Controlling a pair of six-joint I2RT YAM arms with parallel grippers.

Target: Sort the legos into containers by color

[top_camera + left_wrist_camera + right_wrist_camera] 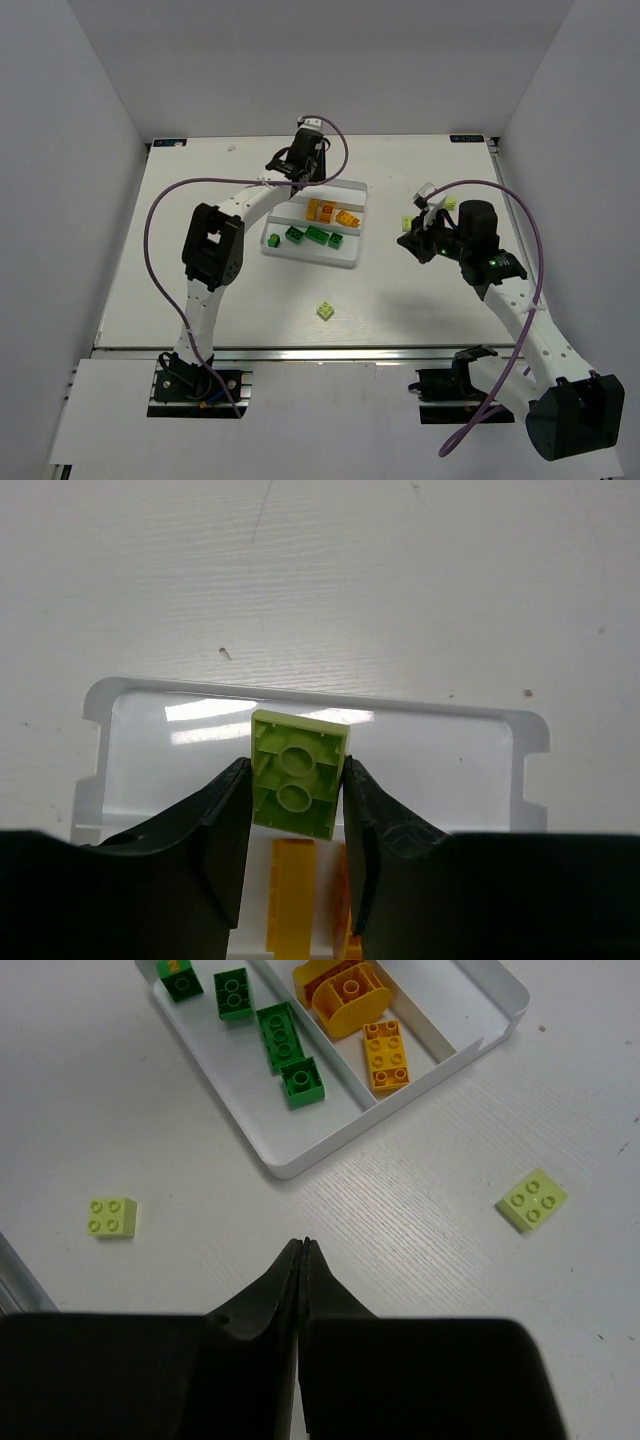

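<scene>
The white tray (305, 257) has three long compartments. Several dark green legos (278, 1035) lie in the one nearest the arms, and orange legos (385, 1052) lie in the middle one. My left gripper (298, 780) is shut on a pale yellow-green lego (298, 772), underside toward the camera, held above the far compartment (420, 750), which shows bare. My right gripper (303, 1245) is shut with nothing in it, over bare table to the right of the tray (330, 1145). Two pale yellow-green legos (111, 1217) (532, 1200) lie loose on the table either side of it.
In the top view, one loose pale lego (326, 311) sits near the table's front edge and another (407, 222) lies next to the right gripper (412, 240). The left arm (235, 205) arches over the table left of the tray. White walls enclose the table.
</scene>
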